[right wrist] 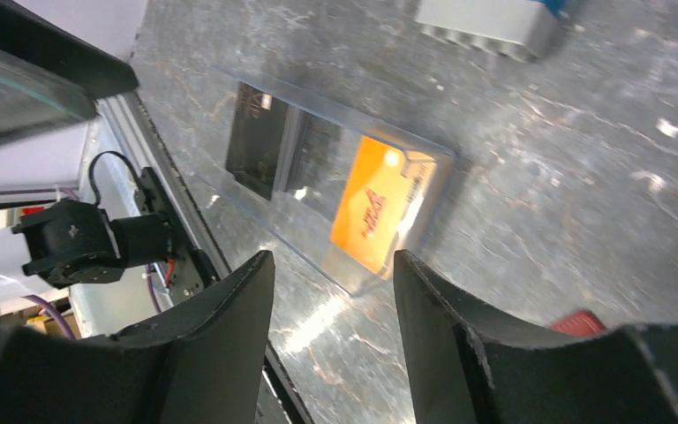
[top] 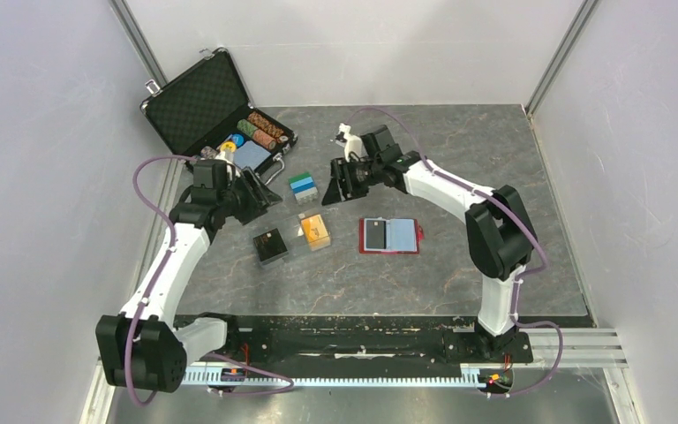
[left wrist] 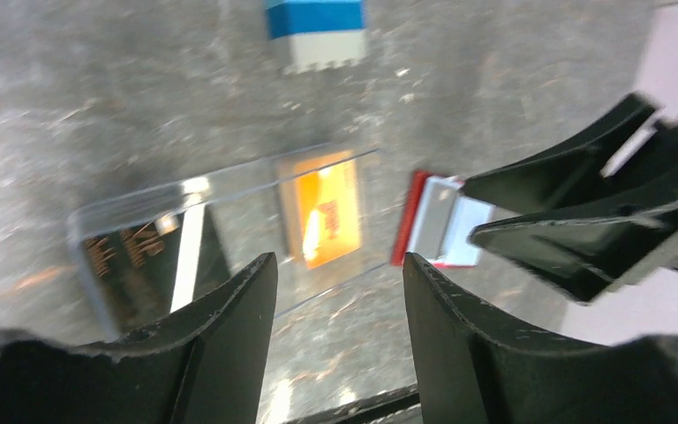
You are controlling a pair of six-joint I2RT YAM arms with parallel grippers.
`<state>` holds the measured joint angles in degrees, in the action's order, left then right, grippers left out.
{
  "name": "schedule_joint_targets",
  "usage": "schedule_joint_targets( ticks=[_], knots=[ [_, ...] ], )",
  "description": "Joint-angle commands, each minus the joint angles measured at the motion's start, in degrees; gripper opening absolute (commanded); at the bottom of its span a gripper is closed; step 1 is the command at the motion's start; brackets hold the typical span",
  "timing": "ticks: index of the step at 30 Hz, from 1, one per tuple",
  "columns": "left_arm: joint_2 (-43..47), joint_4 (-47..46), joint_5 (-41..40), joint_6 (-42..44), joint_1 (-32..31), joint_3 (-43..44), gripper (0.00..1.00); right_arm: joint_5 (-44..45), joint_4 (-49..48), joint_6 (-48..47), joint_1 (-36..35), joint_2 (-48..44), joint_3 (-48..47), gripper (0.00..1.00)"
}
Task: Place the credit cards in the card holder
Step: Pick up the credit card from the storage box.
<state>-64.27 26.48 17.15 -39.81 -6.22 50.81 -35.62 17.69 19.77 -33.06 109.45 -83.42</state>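
- Top external view, grippers: the left gripper [top: 263, 193] and the right gripper [top: 337, 183] hang above the table [top: 459, 150]. They face each other, well apart. Whether the jaws are parted cannot be told from here.
- Top external view, task items: the orange credit cards [top: 315, 231] lie in a clear case [top: 293, 242] beside a black box [top: 270, 246]. They sit between the two grippers and toward the near edge. Their long axis runs roughly near to far, slightly tilted.
- Top external view, target: the card holder [top: 390, 236] lies open and flat to the right of the cards, apart from them. Its long axis runs left to right.
- Top external view, other: a stack of toy bricks and a chip case [top: 199, 102] stand farther back.
- Left wrist view: the jaws stand apart with nothing between them. The credit cards [left wrist: 322, 216] lie just beyond the fingertips, and the card holder [left wrist: 433, 221] lies past them to the right.
- Right wrist view: the jaws stand apart and empty. The credit cards [right wrist: 375, 212] lie ahead in the clear case, their long axis slanted across the jaw gap.
- Judgement: the right arm looks slightly nearer the cards and clearly nearer the card holder. A pick would call for a descent toward the near edge.
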Motion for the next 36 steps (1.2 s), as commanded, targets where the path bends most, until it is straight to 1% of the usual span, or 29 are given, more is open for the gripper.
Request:
schedule_joint_targets(
  ticks=[1,6,11,19,25,36],
  knots=[
    [0.09,15.79,-7.12,8.83,0.59,4.56,0.61,-3.33,-0.92,2.95,-3.15,3.11,-5.93,0.54],
    [-1.31,23.93,-13.60,12.74,0.59,6.79,0.59,-5.94,-1.07,5.01,-6.40,6.64,-8.78,0.50],
    [-4.42,27.07,-14.83,14.99,0.57,6.57,0.56,-7.94,-2.44,7.23,-9.55,9.59,-9.51,0.47],
    [-7.56,26.47,-14.77,15.55,0.42,4.84,0.47,-9.05,-6.16,10.71,-12.87,13.79,-9.79,0.45],
    [-9.25,24.97,-12.70,15.57,0.26,4.83,0.40,-6.85,-6.69,11.34,-14.38,16.55,-10.69,0.42],
    [-9.86,23.91,-11.96,15.13,-1.62,4.22,0.36,-4.17,-4.97,11.89,-15.87,20.42,-13.80,0.40]
  ],
)
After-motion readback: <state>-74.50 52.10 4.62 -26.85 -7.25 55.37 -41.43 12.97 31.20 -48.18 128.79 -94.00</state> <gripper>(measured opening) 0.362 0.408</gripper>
